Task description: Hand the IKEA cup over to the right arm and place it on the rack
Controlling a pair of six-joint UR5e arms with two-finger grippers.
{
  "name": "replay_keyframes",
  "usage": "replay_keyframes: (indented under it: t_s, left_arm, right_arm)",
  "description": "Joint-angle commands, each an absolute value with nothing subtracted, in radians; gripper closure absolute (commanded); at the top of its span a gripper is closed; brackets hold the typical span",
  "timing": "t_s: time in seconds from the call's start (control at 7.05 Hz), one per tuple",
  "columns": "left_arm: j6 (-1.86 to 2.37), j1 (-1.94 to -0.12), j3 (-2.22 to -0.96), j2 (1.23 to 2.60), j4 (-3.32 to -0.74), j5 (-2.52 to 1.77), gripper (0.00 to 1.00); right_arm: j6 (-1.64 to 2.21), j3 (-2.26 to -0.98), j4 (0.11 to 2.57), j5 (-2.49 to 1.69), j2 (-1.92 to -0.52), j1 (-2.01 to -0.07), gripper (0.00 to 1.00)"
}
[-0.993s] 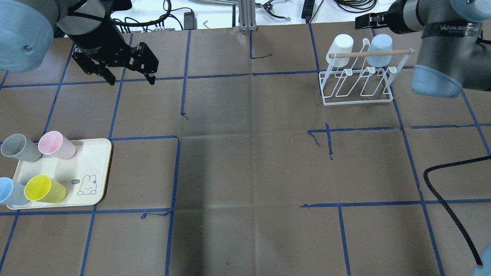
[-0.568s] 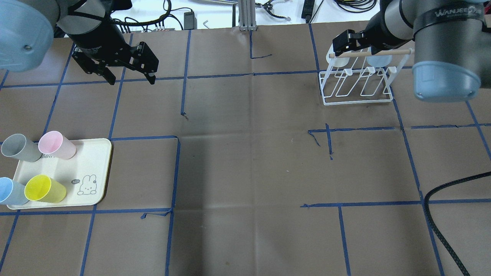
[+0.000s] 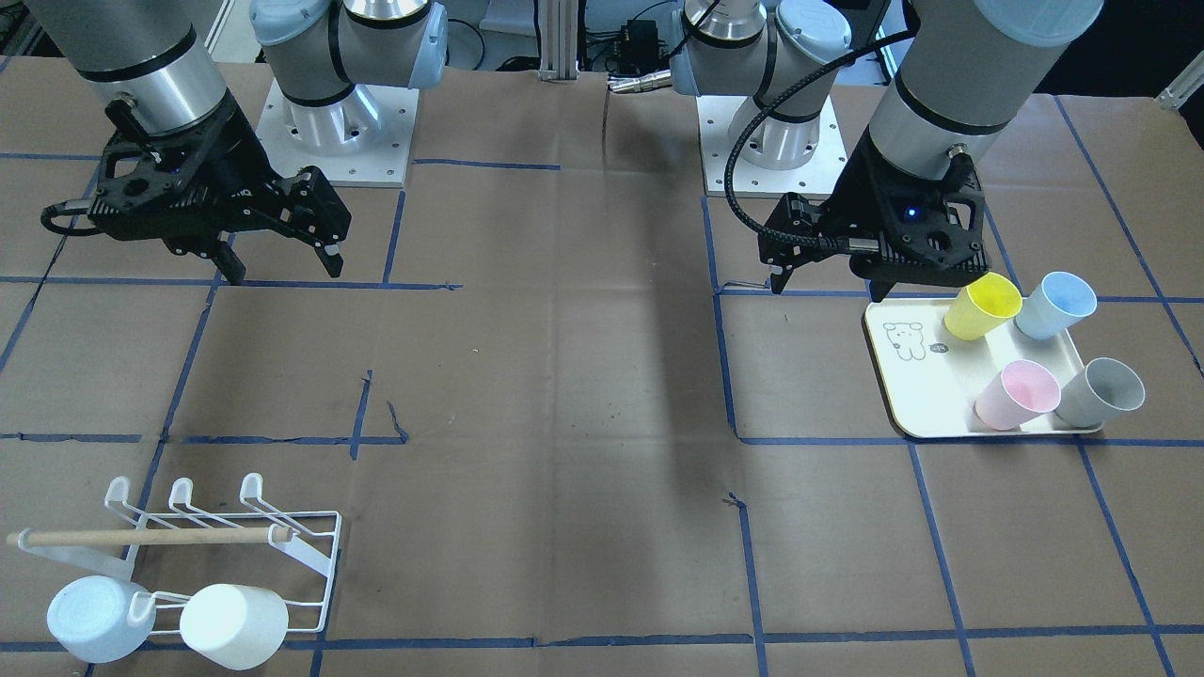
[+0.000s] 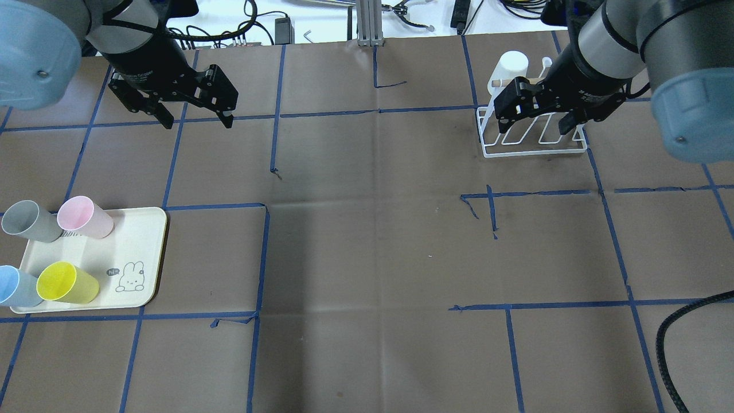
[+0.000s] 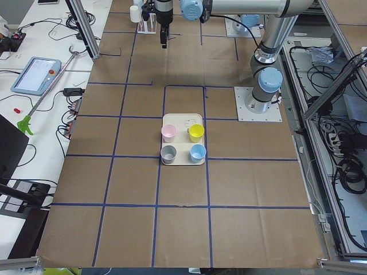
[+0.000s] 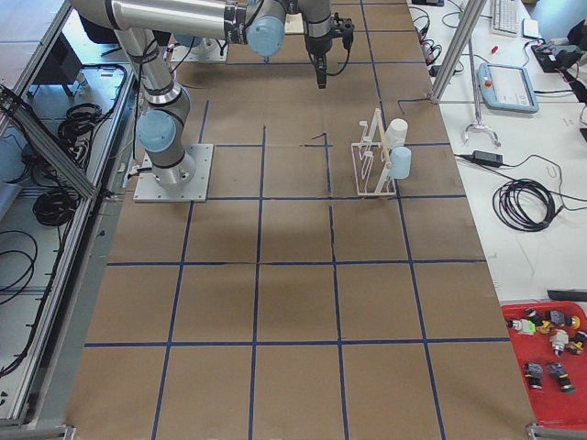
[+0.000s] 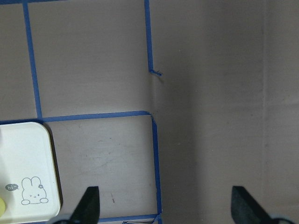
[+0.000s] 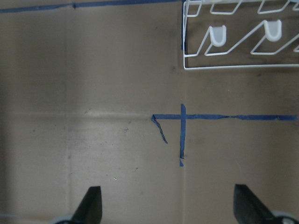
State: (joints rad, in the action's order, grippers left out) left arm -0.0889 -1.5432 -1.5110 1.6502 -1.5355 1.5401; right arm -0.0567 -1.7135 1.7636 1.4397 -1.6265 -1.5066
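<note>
Several IKEA cups stand on a cream tray (image 4: 137,241) at the table's left: yellow (image 4: 66,283), pink (image 4: 84,217), grey (image 4: 30,221) and blue (image 4: 14,285). My left gripper (image 4: 198,121) hangs open and empty above the table, to the right of the tray; its wrist view catches only the tray's corner (image 7: 28,172). The white wire rack (image 4: 533,150) stands at the back right with a white cup (image 3: 235,625) and a pale blue cup (image 3: 94,616) on its far pegs. My right gripper (image 4: 533,127) hovers open and empty high above the table, in front of the rack.
Blue tape lines grid the brown table cover. A thick black cable (image 4: 676,321) loops over the table's front right corner. Cables and a metal post (image 4: 370,23) sit beyond the far edge. A red parts tray (image 6: 550,367) lies off the table.
The right arm has swung in from the back right edge, drawing its open gripper toward the front, clear of the rack. The left gripper has stayed put.
</note>
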Motion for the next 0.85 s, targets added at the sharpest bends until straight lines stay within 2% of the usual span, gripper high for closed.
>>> replay_keyframes:
  t_s: [0.0, 0.28, 0.71]
  left_arm:
    - [-0.089, -1.543, -1.513, 1.649, -1.536, 1.54, 0.01]
    - [-0.089, -1.543, -1.513, 1.646, -1.534, 1.542, 0.01]
    - [-0.089, -1.543, -1.514, 1.643, -1.531, 1.558, 0.01]
  right_arm:
    - [0.009, -1.674, 1.671, 1.517, -1.631, -1.549, 0.0]
    - [0.052, -1.649, 1.689, 1.581, -1.629, -1.627, 0.0]
    - [0.051, -1.62, 1.677, 1.575, -1.602, -1.628, 0.0]
